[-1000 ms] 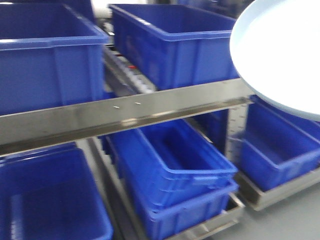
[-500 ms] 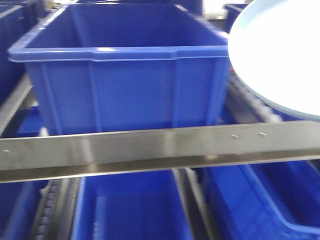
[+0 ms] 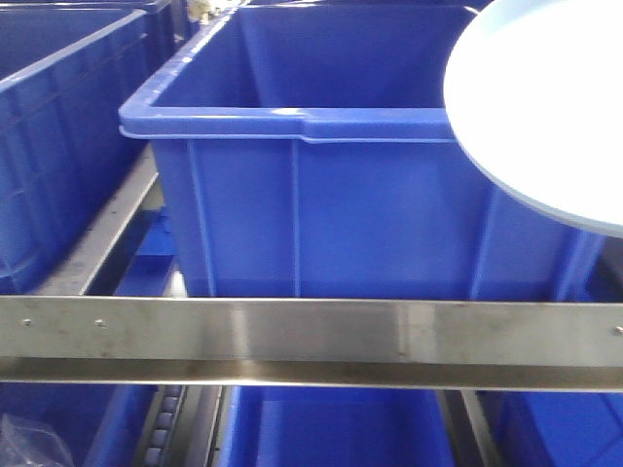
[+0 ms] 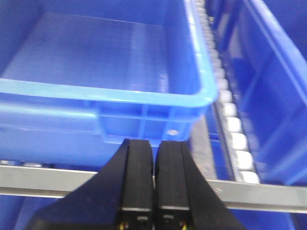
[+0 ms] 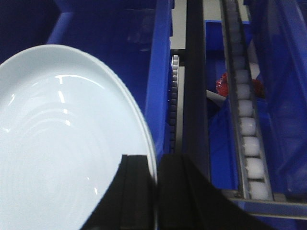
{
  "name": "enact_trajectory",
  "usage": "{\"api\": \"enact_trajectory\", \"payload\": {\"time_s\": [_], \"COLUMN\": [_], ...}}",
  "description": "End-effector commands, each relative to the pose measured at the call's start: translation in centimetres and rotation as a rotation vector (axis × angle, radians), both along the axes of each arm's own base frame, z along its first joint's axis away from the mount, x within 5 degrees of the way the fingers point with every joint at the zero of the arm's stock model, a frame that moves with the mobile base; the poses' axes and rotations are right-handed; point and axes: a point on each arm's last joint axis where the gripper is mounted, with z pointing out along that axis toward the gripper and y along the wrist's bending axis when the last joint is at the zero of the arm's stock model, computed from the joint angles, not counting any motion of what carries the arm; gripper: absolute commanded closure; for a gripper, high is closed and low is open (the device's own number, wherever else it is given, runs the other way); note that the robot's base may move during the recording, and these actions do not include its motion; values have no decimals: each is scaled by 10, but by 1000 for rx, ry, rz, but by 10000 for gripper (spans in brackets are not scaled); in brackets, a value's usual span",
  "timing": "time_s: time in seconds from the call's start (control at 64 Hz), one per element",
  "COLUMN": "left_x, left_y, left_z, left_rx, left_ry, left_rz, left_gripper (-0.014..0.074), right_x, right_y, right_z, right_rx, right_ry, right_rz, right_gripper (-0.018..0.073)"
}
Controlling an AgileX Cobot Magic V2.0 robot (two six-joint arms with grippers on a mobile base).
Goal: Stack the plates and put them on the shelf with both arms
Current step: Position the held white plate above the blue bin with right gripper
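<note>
Plate, pale blue-white, is clamped by its rim in the right gripper, held above a blue bin on the metal shelf rail. Left gripper is closed, empty.

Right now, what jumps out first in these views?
The pale plate, pinched at its rim by the right claw, fills the front view's upper right, hanging over a big empty blue bin. That bin sits on a shelf behind a steel rail, with more blue bins around it. The left claw is shut on nothing, facing the bin.
</note>
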Motion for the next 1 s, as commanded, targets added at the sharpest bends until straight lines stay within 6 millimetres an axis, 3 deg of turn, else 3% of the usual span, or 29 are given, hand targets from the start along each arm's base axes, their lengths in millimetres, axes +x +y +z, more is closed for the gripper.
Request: {"api": "enact_trajectory", "payload": {"time_s": [0.0,0.984], "left_x": [3,3], "left_y": [-1,-1], "left_z": [16,16], "left_rx": [-21,-21], "left_ry": [-96,-96], "left_rz": [0,0], "left_gripper": [510,510], "right_x": [3,3], "right_y": [-1,-1], "right_z": [17,17], "right_rx": [10,10], "right_ry": [-121,-121], "right_rz": [-10,-10], "right_gripper": [544,544]}}
